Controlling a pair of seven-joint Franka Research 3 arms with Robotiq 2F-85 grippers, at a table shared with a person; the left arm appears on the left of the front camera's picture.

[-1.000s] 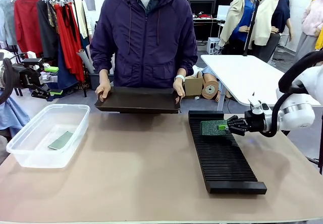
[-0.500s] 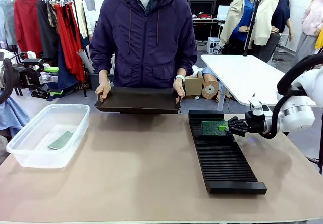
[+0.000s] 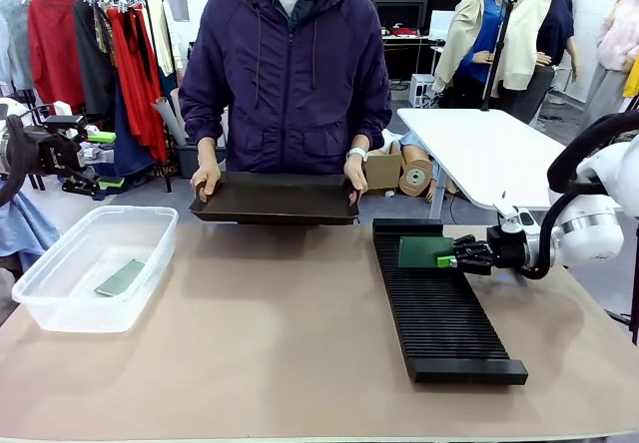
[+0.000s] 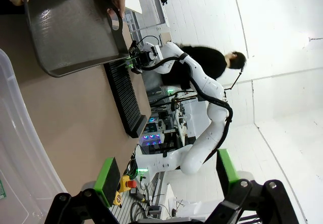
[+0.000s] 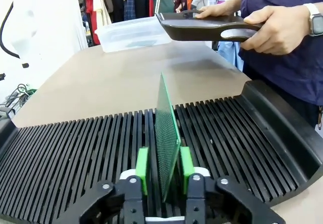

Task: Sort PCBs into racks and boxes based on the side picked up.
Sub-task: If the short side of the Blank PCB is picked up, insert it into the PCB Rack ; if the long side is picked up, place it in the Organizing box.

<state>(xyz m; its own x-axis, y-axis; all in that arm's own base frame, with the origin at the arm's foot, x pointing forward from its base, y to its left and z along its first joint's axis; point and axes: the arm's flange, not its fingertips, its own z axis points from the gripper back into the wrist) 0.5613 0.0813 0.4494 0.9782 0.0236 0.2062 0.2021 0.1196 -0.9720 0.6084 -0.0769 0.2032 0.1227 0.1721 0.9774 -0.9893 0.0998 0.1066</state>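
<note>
A green PCB (image 5: pixel 165 133) stands on edge in a slot of the long black rack (image 5: pixel 75 153) near its far end. My right gripper (image 5: pixel 164 171) sits at the board's near edge, open just a little, its green pads close on either side. In the front view the same PCB (image 3: pixel 424 251) leans in the rack (image 3: pixel 444 323) just left of the right gripper (image 3: pixel 457 260). Another PCB (image 3: pixel 121 277) lies flat in the clear box (image 3: pixel 60 308) at the table's left. My left gripper (image 4: pixel 166 176) hangs open and empty off the left edge, above that box (image 4: pixel 15 148).
A person across the table holds a shallow black tray (image 3: pixel 275 199) by both ends above the far edge, close to the rack's far end. A hand (image 5: pixel 282 27) grips the tray (image 5: pixel 202 24). Bare tabletop lies between box and rack.
My right gripper's jaws have eased apart from the board and sunk slightly. The PCB still sits in the rack. The left arm has not moved.
</note>
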